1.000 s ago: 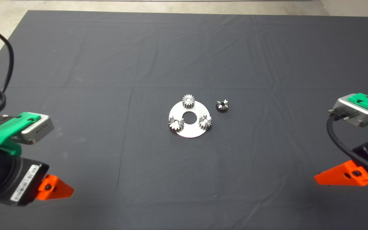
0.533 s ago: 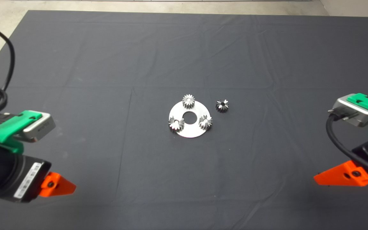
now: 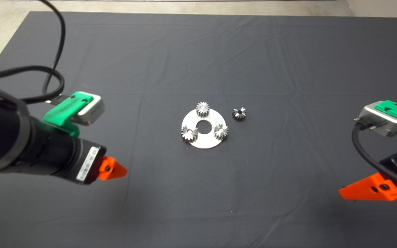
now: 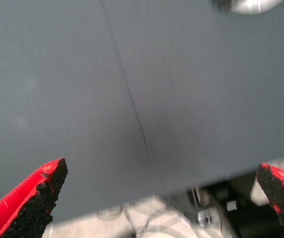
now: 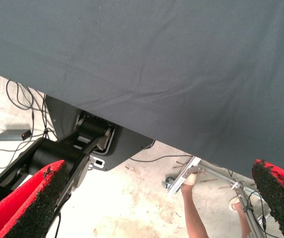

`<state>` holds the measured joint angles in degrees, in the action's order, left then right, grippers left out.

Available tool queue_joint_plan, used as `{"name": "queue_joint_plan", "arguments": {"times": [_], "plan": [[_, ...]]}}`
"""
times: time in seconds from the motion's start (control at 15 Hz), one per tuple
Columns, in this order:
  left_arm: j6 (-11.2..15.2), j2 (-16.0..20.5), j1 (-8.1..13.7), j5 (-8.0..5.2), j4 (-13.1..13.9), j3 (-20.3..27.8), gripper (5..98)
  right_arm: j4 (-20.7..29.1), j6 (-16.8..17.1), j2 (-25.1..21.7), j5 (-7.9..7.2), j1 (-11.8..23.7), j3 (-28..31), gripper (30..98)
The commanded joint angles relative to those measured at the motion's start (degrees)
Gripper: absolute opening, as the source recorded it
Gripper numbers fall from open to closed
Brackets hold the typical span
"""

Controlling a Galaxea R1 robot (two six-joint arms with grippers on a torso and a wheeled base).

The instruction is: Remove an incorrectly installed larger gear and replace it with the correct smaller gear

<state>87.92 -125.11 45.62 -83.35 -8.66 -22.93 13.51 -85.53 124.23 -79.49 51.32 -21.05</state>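
A round silver plate [image 3: 203, 142] with a centre hole lies mid-mat and carries three gears. The larger gear [image 3: 202, 109], bright with fine teeth, sits at its far edge. Two small steel gears [image 3: 189, 133] [image 3: 221, 131] sit at its near left and near right. The smaller gear [image 3: 239, 113], dark with a dark hole, lies loose on the mat right of the plate. My left gripper [image 3: 115, 169] is open and empty, left of and nearer than the plate. The plate's edge [image 4: 253, 5] shows in the left wrist view. My right gripper [image 3: 367, 190] waits open at the lower right.
The dark mat [image 3: 198, 51] has creases and a seam line [image 4: 132, 104]. The right wrist view shows the mat's edge, the robot's base [image 5: 82, 144], cables on the floor and a person's leg [image 5: 194, 210].
My left arm has swung in from the lower left edge toward the plate, moving right and farther onto the mat. The right arm and the gears have not moved.
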Motion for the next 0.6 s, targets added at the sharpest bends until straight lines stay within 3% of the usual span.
{"name": "queue_joint_plan", "arguments": {"times": [0.0,0.13,0.27,0.53], "plan": [[3.53,-6.19,-5.75,-0.32,-8.17,0.18,97.8,0.82,0.10,0.09,0.04,1.24,0.11,97.7],[4.37,-8.91,-8.20,-0.24,-8.60,-2.11,97.8,0.82,0.10,0.01,-0.05,1.24,0.09,97.7],[4.03,-12.07,-10.85,-0.24,-10.99,-4.94,97.8,0.73,0.10,0.01,-0.05,1.24,0.06,97.7],[3.33,-19.14,-12.87,-0.39,-11.73,-11.37,97.8,0.73,0.10,-0.08,-0.13,1.24,0.06,97.7]]}}
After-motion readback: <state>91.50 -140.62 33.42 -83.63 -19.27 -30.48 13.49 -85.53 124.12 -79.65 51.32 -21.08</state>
